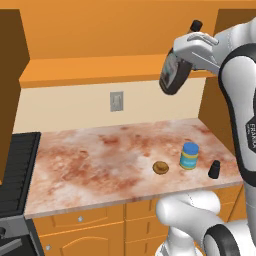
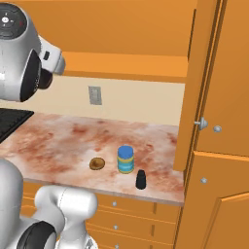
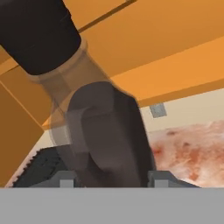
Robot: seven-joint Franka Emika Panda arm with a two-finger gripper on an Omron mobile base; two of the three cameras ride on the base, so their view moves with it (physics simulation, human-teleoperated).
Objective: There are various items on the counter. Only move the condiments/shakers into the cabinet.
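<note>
My gripper [image 1: 181, 64] is shut on the dark brown bottle [image 1: 172, 80], which hangs tilted in the air just in front of the cabinet's shelf board [image 1: 90, 70]. In the hand view the bottle [image 3: 105, 131] looms between my fingertips [image 3: 159, 177], its black cap toward the upper left, with the shelf [image 3: 183, 74] behind it. On the counter [image 1: 100, 160] far below stand the blue-lidded jar [image 1: 189, 156], the small black shaker [image 1: 214, 169] and the round brown pastry [image 1: 160, 168]. The right base view shows the jar [image 2: 125, 159], the shaker [image 2: 141, 180] and the pastry [image 2: 97, 164] close together.
A black stove [image 1: 15, 170] borders the counter on the left. A wall outlet [image 1: 116, 101] sits under the shelf. A tall orange cabinet door [image 2: 219, 121] with a silver knob stands at the counter's right end. Orange drawers [image 1: 90, 220] run below.
</note>
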